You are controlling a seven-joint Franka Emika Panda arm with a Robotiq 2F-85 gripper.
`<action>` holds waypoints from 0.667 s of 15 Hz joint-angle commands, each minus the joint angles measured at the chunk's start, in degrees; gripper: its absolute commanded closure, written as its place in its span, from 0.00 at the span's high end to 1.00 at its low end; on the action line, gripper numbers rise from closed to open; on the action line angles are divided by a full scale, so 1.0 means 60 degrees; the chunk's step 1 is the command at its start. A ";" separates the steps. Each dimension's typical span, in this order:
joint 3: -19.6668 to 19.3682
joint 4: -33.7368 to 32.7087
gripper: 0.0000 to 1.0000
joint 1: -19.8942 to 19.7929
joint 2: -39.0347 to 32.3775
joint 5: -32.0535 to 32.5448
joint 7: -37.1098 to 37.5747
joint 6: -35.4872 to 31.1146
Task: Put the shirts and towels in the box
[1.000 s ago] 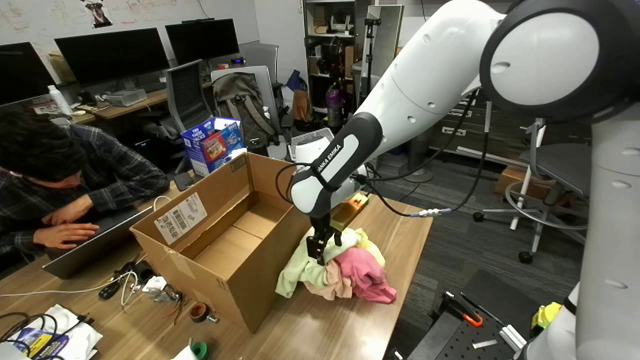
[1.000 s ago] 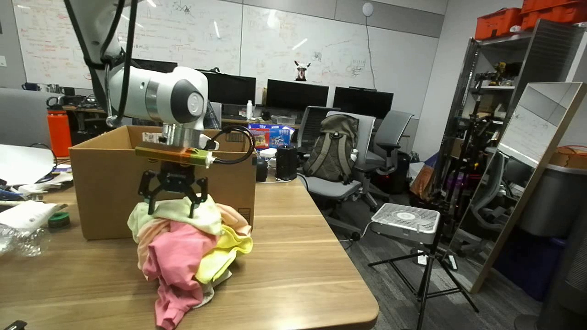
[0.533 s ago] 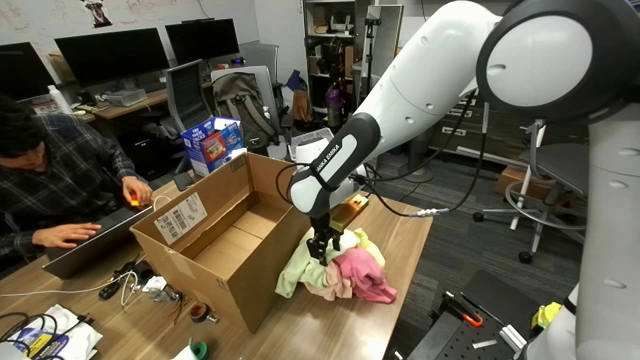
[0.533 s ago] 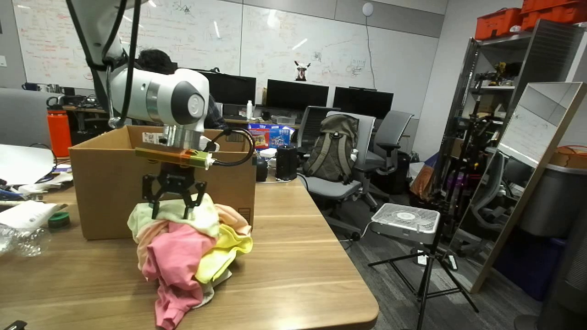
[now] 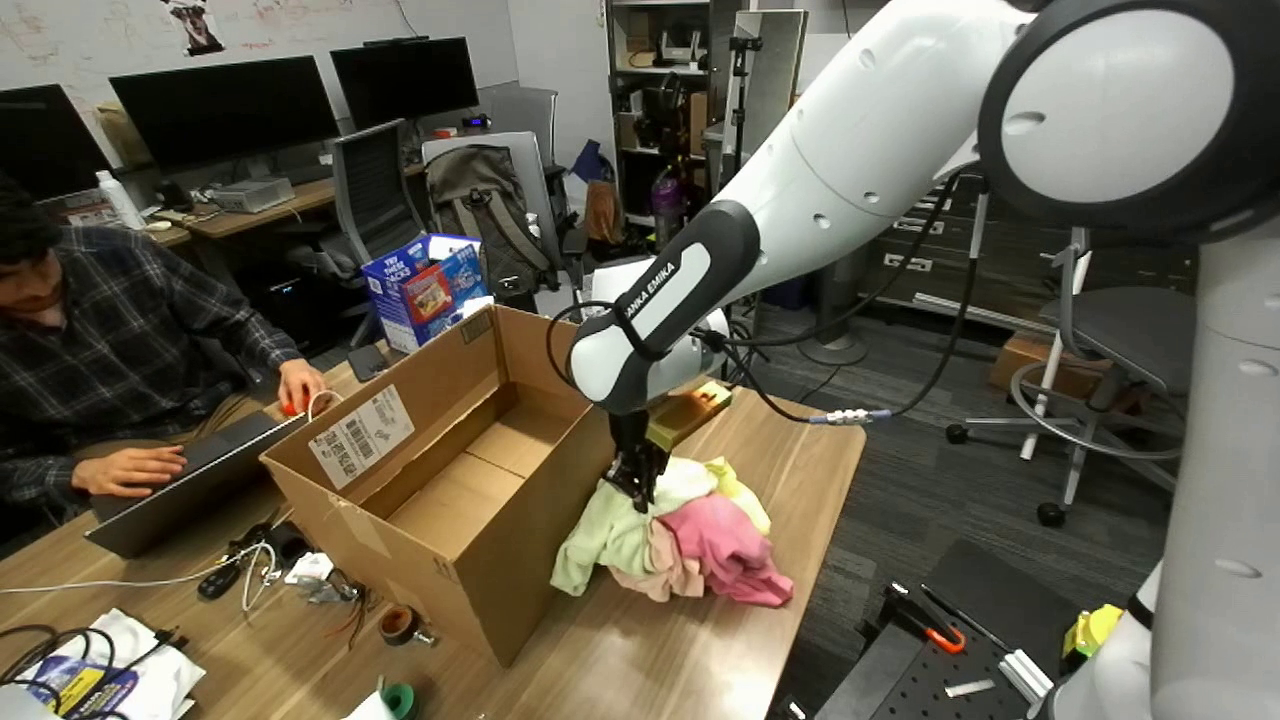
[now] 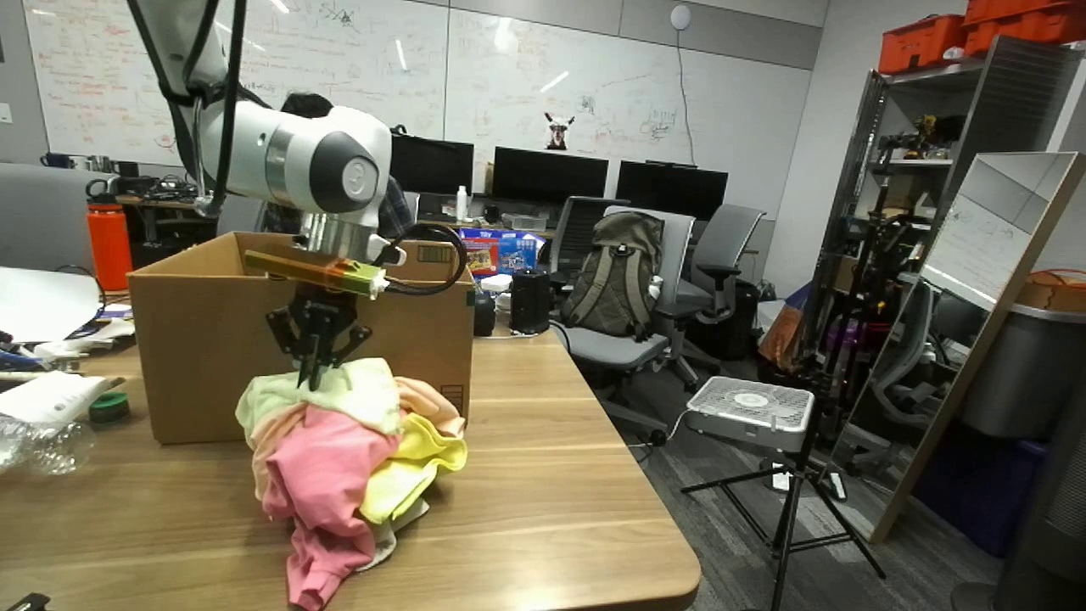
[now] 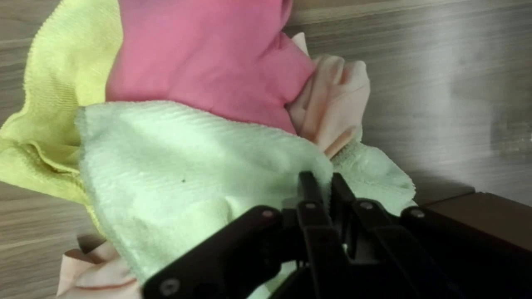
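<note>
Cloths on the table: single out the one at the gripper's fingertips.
The pale green towel, which overlaps the pink cloth and the yellow cloth. The gripper is right at it; those two and the peach cloth lie clear of its tips.

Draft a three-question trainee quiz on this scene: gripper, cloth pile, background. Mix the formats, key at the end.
1. Multiple choice. In the wrist view, which colour of cloth is the end effector down at?
A) pink
B) yellow
C) pale green

2. True or false. The cloth pile lies on the table, outside the cardboard box.

3. Fill in the blank. In both exterior views, a chair beyond the table carries a ____.

Key
1: C, the fingertips are at the pale green cloth.
2: True.
3: Backpack.
</note>
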State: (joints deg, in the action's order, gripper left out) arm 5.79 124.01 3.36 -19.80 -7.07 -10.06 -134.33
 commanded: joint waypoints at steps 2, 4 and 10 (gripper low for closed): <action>0.0307 0.0131 0.00 -0.0249 0.1074 -0.1256 0.0044 0.0075; 0.0308 0.0135 0.00 -0.0268 0.1452 -0.1839 0.0051 0.0074; 0.0177 0.0003 0.00 -0.0302 0.2507 -0.3995 0.0110 0.0224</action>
State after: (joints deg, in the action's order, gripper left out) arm 6.59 123.99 2.27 -8.68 -25.64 -10.05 -134.22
